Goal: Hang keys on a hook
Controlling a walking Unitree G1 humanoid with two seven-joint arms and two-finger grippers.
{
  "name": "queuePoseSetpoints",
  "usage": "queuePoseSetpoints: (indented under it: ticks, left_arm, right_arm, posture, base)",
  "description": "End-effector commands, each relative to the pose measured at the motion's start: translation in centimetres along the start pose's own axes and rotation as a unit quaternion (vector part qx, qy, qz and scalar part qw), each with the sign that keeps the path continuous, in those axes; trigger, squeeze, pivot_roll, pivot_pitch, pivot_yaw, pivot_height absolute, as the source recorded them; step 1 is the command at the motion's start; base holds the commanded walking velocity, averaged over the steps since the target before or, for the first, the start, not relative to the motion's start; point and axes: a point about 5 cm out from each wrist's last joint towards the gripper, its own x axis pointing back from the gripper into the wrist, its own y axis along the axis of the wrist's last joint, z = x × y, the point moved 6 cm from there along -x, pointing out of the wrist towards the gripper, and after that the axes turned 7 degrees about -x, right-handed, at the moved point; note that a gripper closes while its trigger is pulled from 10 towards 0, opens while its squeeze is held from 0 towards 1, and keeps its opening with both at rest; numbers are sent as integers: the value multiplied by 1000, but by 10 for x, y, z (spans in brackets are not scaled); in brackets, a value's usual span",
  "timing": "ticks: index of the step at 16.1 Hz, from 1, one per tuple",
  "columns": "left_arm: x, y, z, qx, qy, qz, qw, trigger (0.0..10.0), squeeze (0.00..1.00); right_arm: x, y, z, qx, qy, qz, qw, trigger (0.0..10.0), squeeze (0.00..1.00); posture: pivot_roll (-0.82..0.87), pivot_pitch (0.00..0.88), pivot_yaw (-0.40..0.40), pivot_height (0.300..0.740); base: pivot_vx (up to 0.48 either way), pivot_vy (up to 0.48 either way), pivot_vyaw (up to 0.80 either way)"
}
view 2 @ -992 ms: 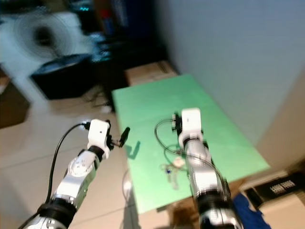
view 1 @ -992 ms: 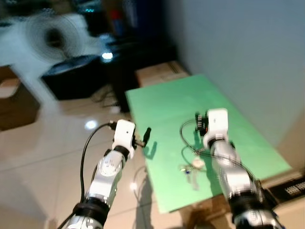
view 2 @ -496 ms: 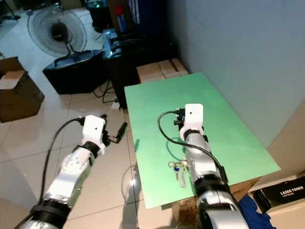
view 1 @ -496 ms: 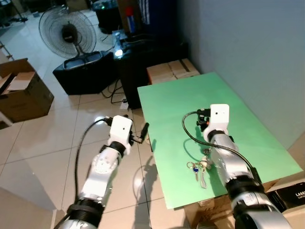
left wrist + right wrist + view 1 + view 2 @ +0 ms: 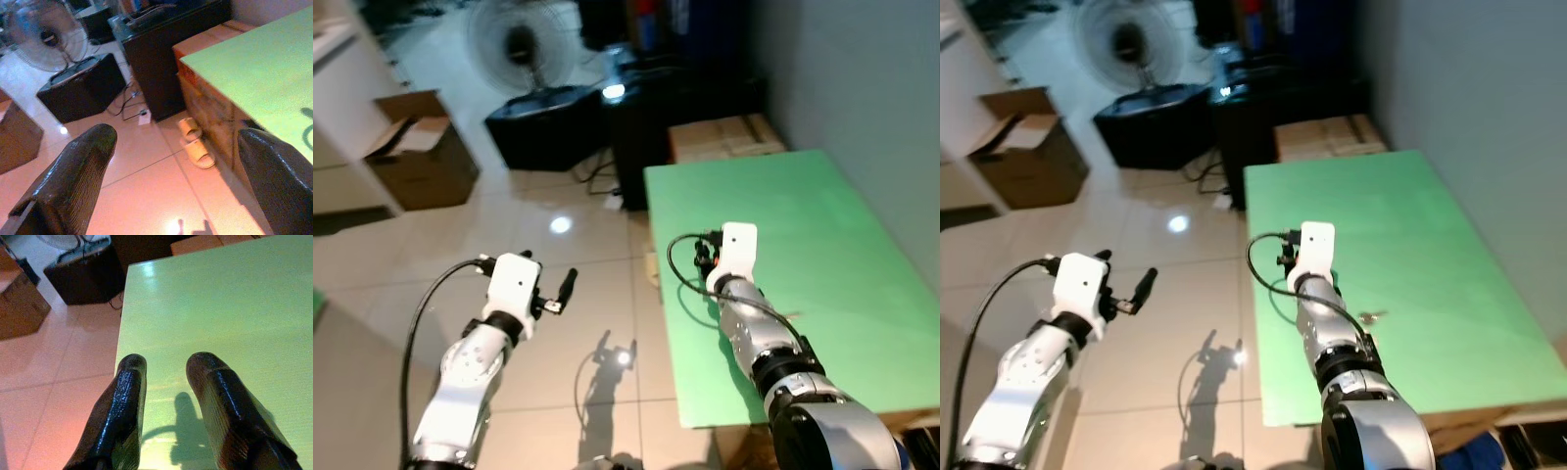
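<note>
Right gripper (image 5: 166,363) slightly parted, empty over green table (image 5: 1410,225), left gripper (image 5: 176,139) wide over floor; keys (image 5: 1368,315) toward table's near edge, likely light, jangly, pinch by ring

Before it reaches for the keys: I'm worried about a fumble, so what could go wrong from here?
1. The keys lie on the green table beside the right forearm, behind the open right gripper. Pulling that arm back to reach them could sweep them toward the table's near edge.
2. A pair of slippers lies on the floor against the table. A step closer might catch them.
</note>
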Motion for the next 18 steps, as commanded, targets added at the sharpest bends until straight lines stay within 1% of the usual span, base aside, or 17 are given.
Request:
queuePoseSetpoints:
  ticks: [1,2,4,5,7,8,10,13,15,18]
  left_arm:
    - [5,2,7,0,3,4,1000,10000,0]
    - [5,2,7,1,2,6,1000,10000,0]
    - [3,3,5,4,0,7,1000,10000,0]
    - [2,4,4,5,-2,7,1000,10000,0]
    - [-4,4,-2,13,-10,8,1000,10000,0]
    - [-6,4,-4,15,-14,9,1000,10000,0]
    - [-8,7,-9,16,-28,7,999,10000,0]
    - [-6,5,-8,10,-39,15,999,10000,0]
    - [-5,5,-8,9,-41,14,999,10000,0]
    - [-5,5,-10,11,-46,15,999,10000,0]
  right_arm:
    - [0,0,-3,23,-22,-7,999,10000,0]
    - [2,-2,-14,42,-53,-10,998,10000,0]
    - [5,-5,-27,53,-83,-16,995,10000,0]
    - [7,-7,-31,55,-89,-17,994,10000,0]
    - [18,-27,-44,69,-105,-6,992,10000,0]
    - [22,-37,-49,67,-114,6,991,10000,0]
    - [27,-47,-52,61,-121,18,991,10000,0]
    - [30,-51,-57,67,-138,22,988,10000,0]
    - [31,-53,-57,64,-141,22,988,10000,0]
    - [34,-60,-59,68,-152,33,985,10000,0]
  posture:
    - [1,34,209,740]
    - [-7,28,210,740]
    - [-24,22,210,740]
    - [-30,21,211,740]
    - [-75,21,221,740]
    - [-87,26,229,740]
    - [-94,43,249,740]
    - [-90,63,275,740]
    - [-89,63,279,740]
    - [-91,61,280,740]
  base:
    - [0,0,0]
    - [0,0,0]
    - [0,0,0]
    - [0,0,0]
    - [0,0,0]
    - [0,0,0]
    - [0,0,0]
    - [0,0,0]
    - [0,0,0]
    - [0,0,0]
